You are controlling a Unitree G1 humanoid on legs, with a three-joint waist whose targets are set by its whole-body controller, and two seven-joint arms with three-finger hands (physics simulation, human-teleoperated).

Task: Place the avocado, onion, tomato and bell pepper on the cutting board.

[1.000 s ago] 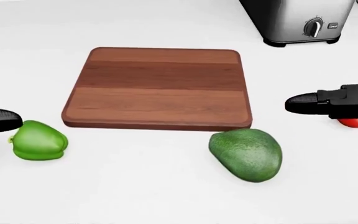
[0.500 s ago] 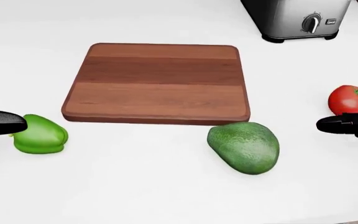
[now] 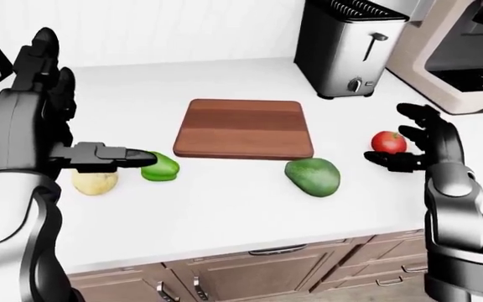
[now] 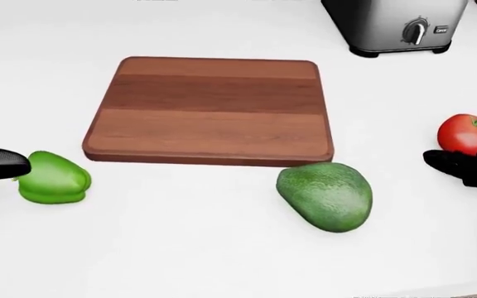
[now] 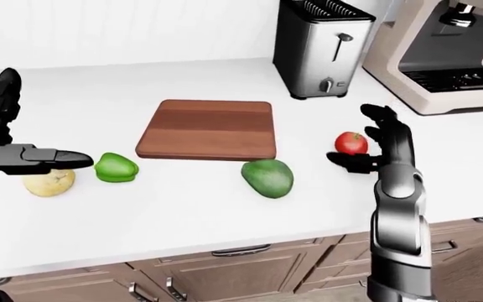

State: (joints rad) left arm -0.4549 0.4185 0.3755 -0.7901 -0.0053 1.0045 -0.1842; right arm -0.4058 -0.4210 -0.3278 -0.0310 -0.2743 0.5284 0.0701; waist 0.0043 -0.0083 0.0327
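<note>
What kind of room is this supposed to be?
Most likely a simulated home kitchen: a white counter over wooden cabinets, a steel toaster, and a cutting board with vegetables beside it.

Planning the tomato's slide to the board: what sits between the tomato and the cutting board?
Nothing visible. The counter between the tomato and the cutting board is bare; the avocado lies lower in the head view, off that line.

The glossy black three-finger left hand (image 3: 53, 100) has blocky, segmented fingers on a smooth grey metallic forearm shell, above a rounded white upper-arm cover. The matching black right hand (image 5: 384, 146) tops a ribbed, jointed grey forearm.
</note>
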